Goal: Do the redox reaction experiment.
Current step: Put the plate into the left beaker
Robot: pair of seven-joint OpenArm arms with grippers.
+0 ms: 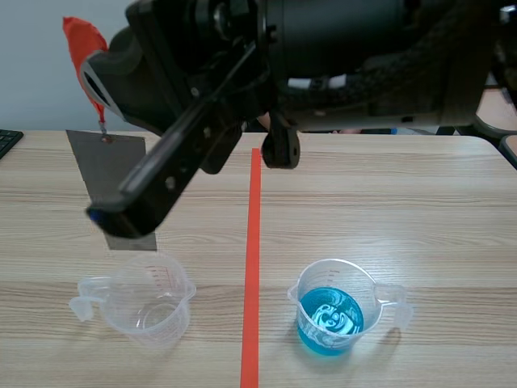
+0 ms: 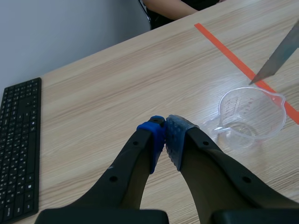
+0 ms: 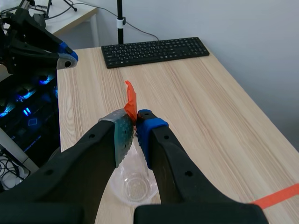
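A grey metal sheet (image 1: 105, 174) hangs from an orange tag (image 3: 131, 100), and my right gripper (image 3: 135, 126) is shut on that tag. The raised right arm (image 1: 323, 48) crosses the top of the scene view. The sheet's lower edge hangs just above an empty clear beaker (image 1: 145, 299) left of the tape line. A second beaker (image 1: 331, 311), holding blue liquid, stands right of the line. My left gripper (image 2: 166, 135) is shut on nothing above the table. The empty beaker (image 2: 250, 116) and the sheet's corner (image 2: 278, 58) lie ahead of it to the right.
A black keyboard (image 2: 18, 149) lies at the table's left end. An orange-red tape line (image 1: 252, 267) runs down the middle. A person's arm (image 2: 173, 7) rests at the far edge. Electronics and cables (image 3: 23, 116) sit off the table's near side.
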